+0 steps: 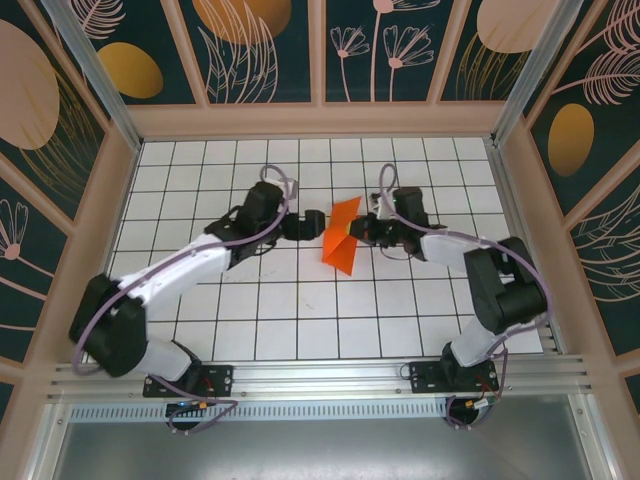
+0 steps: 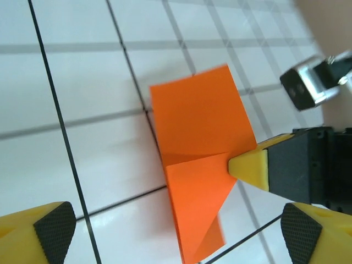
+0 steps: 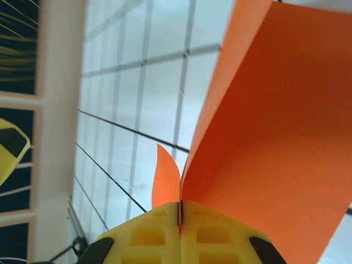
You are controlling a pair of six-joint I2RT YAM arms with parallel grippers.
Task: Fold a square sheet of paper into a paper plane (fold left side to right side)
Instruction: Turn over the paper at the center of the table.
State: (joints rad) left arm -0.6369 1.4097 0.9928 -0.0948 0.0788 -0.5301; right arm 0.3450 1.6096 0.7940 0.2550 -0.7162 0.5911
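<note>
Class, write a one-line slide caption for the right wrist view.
Right end effector closed on the edge of the partly folded orange paper, over the white gridded table.

The square sheet of paper (image 1: 342, 240) is held up above the middle of the desk (image 1: 250, 330), between the two hands. It is partly folded and hanging from the right hand, clear of the desk. The left hand (image 1: 312, 222) is hanging just beside the left edge of the paper, with its fingers standing wide apart. The right hand (image 1: 358, 230) is sitting at the right edge, and its fingertips are pressing together on the paper.
</note>
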